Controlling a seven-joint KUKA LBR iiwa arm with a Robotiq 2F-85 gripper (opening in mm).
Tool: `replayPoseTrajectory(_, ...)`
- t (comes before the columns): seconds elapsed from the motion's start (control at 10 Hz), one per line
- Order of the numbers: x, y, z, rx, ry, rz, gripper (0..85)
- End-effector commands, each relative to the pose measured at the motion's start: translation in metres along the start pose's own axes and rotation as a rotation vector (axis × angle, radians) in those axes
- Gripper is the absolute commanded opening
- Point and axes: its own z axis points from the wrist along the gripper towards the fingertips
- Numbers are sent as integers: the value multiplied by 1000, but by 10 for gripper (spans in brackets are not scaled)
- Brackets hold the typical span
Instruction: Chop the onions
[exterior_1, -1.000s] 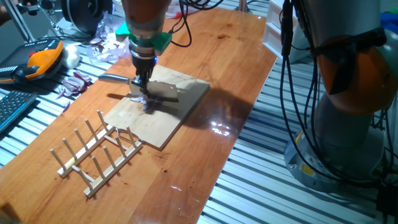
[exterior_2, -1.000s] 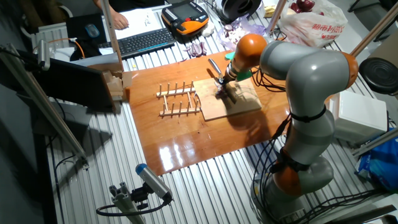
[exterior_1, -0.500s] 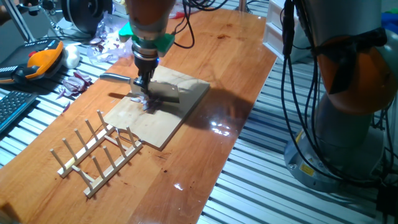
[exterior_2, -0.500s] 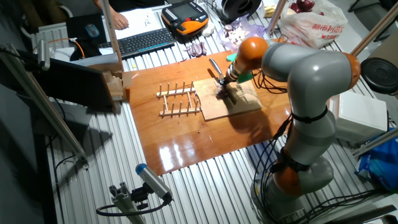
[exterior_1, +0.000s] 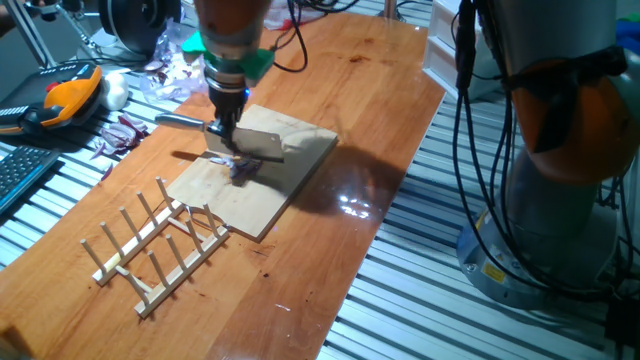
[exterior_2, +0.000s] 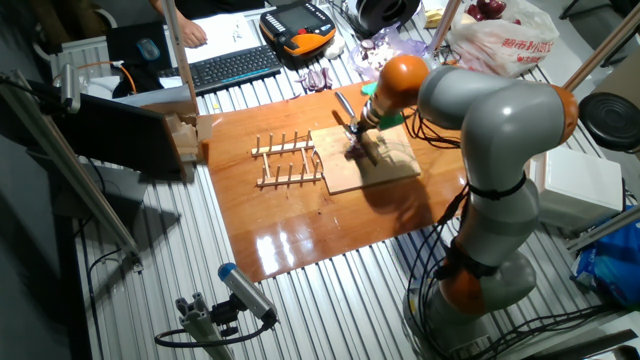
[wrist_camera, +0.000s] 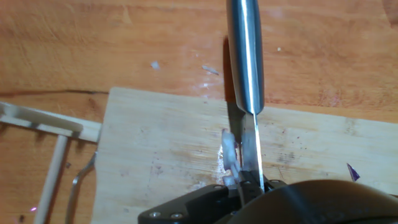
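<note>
My gripper points down over the pale wooden board and is shut on a knife. The knife's steel handle sticks out to the left and its blade hangs just above the board. A small heap of purple-white onions lies on the board right under the blade. In the hand view the knife runs up the middle, with pale onion bits beside its edge on the board. In the other fixed view the gripper stands over the board.
A wooden dish rack lies in front of the board, also shown in the other fixed view. Purple peel scraps, a crinkled plastic bag and an orange pendant lie at the left. The table's edge runs close on the right.
The gripper has lifted the knife a little off the onion bits; the bits stay on the board.
</note>
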Motion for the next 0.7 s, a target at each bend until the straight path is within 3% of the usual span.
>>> replayPoseTrajectory(0.0,-3,5,-7,4,5,7,0)
replayPoseTrajectory(0.1,-4,11,-10,12,7,16,0)
replayPoseTrajectory(0.3,0,16,-2,10,-7,23,0)
replayPoseTrajectory(0.6,11,11,17,2,-54,21,0)
